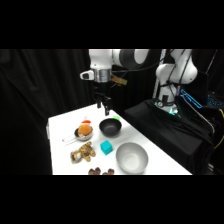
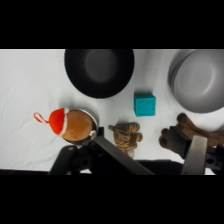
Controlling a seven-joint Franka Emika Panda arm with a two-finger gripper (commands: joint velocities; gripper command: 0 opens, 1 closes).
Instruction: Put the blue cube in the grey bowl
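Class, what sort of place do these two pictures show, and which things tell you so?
Probably a robot lab test bench: a white arm reaches over a white table set against black curtains, with toys, a blue cube and a grey bowl laid out.

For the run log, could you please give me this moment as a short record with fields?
stage: approach, nothing grasped
gripper: raised above the table's far side, empty
blue cube: on the table, between the black bowl and the grey bowl, touching neither
grey bowl: upright, empty
black bowl: upright, beyond the cube
other items: round orange-brown toy with a red cap; striped brown plush toy
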